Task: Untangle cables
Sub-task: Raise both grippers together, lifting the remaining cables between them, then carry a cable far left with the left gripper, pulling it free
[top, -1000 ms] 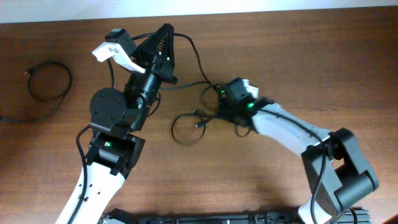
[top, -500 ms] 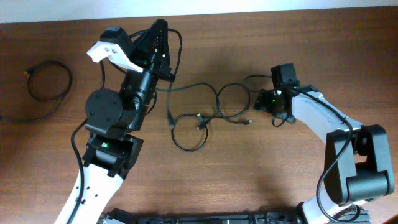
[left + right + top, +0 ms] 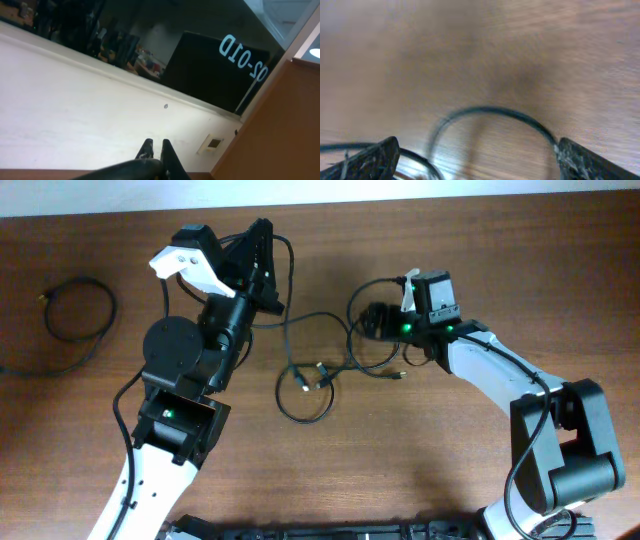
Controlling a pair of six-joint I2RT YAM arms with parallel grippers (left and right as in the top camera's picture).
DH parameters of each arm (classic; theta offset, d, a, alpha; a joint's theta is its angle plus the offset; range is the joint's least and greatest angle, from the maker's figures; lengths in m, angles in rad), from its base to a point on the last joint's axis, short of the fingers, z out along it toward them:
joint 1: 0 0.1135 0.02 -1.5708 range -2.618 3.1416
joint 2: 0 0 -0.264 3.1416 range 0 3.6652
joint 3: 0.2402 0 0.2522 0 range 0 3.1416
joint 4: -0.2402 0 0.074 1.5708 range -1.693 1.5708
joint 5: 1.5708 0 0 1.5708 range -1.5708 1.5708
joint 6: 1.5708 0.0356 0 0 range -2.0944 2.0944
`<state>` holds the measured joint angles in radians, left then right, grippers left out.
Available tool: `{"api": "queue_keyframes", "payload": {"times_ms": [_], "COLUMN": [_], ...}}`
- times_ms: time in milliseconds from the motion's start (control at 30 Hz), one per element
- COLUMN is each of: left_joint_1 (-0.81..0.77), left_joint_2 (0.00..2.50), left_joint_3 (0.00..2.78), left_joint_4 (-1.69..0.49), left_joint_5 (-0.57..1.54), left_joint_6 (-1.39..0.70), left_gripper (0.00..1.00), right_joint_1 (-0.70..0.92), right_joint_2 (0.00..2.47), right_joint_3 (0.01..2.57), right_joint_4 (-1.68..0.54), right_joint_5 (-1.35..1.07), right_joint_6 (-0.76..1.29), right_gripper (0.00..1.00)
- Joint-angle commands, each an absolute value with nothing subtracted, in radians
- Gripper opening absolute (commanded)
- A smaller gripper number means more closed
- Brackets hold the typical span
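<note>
Right wrist: right gripper (image 3: 477,152) gapes empty over limp, light-looking cables (image 3: 490,109), best grabbed at the loop's arc. Left gripper (image 3: 155,143) pinches shut, seemingly on one.

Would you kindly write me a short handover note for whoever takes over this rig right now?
Left gripper: shut and raised off the table. It appears to pinch one cable that trails down to the tangle.
Right gripper: open, low over a cable loop, holding nothing.
Cables: one coil lies alone at the far left. The rest cross each other mid-table.
Done: that one coil is separated.
Left: pull the tangle apart and lay each cable out on its own.
</note>
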<state>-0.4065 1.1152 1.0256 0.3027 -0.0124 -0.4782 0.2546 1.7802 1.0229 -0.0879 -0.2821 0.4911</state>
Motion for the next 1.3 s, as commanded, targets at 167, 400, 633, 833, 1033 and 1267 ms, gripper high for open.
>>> {"api": "queue_keyframes", "payload": {"times_ms": [167, 400, 633, 833, 1033, 1267], "left_joint_1": [-0.406, -0.406, -0.406, -0.432, -0.442, -0.442], "left_joint_2": [1.100, 1.100, 1.100, 1.100, 1.099, 1.099], "left_joint_3": [1.048, 1.048, 1.048, 1.048, 1.050, 1.120], "left_joint_4": [0.334, 0.336, 0.336, 0.339, 0.343, 0.306], "left_joint_5": [0.010, 0.064, 0.065, 0.083, 0.082, -0.190], "left_joint_6": [-0.503, -0.503, -0.503, -0.503, -0.497, -0.295], "left_gripper": [0.00, 0.00, 0.00, 0.00, 0.00, 0.00], "right_joint_1": [0.386, 0.386, 0.386, 0.386, 0.346, 0.139], "right_joint_2": [1.876, 2.006, 2.016, 2.042, 2.043, 2.043], "right_joint_3": [1.018, 1.018, 1.018, 1.018, 1.018, 1.018], "right_joint_4": [0.059, 0.187, 0.253, 0.278, 0.225, -0.321], "right_joint_5": [-0.276, -0.293, -0.303, -0.303, -0.334, -0.221], "right_joint_6": [0.927, 1.072, 1.099, 1.112, 0.953, 0.740], "right_gripper": [0.81, 0.78, 0.59, 0.23, 0.04, 0.04]}}
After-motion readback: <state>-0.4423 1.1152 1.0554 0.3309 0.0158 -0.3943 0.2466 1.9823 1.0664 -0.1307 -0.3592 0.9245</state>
